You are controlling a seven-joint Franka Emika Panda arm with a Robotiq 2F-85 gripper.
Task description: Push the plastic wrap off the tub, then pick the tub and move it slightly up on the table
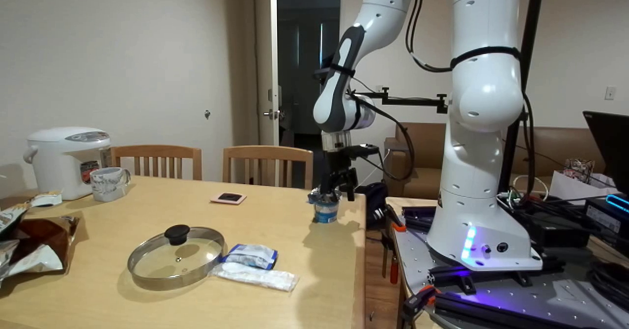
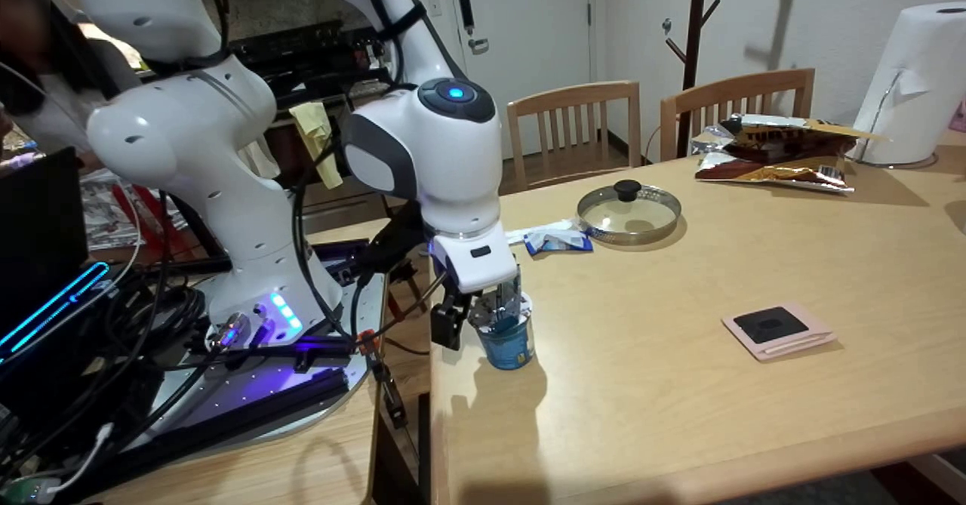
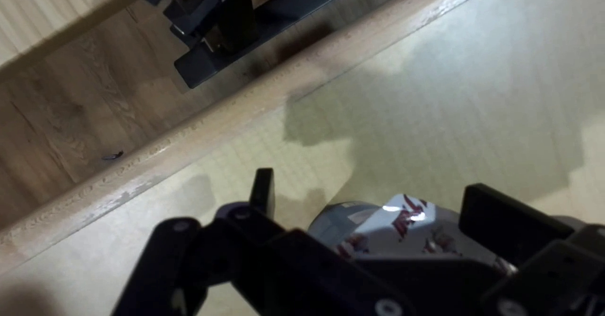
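Observation:
The tub (image 1: 326, 214) is a small blue and white cup standing upright near the table edge on the robot's side; it also shows in an exterior view (image 2: 509, 349). A crinkled, shiny silvery wrap (image 1: 311, 197) covers its top. In the wrist view a glossy white sheet with red-brown marks (image 3: 410, 214) lies over the tub's grey-blue side (image 3: 336, 219). My gripper (image 1: 338, 192) is open and points down at the tub's top. One finger is over the tub's top and the other hangs beside it. Contact with the wrap cannot be told.
A glass lid (image 1: 177, 260), a blue-white packet (image 1: 251, 256) and a clear packet (image 1: 258, 276) lie farther along the table. A pink item (image 2: 779, 331), a mug (image 1: 109, 184), a white water boiler (image 1: 69, 162) and snack bags (image 2: 785, 154) also stand there. The table edge (image 3: 198, 129) is close.

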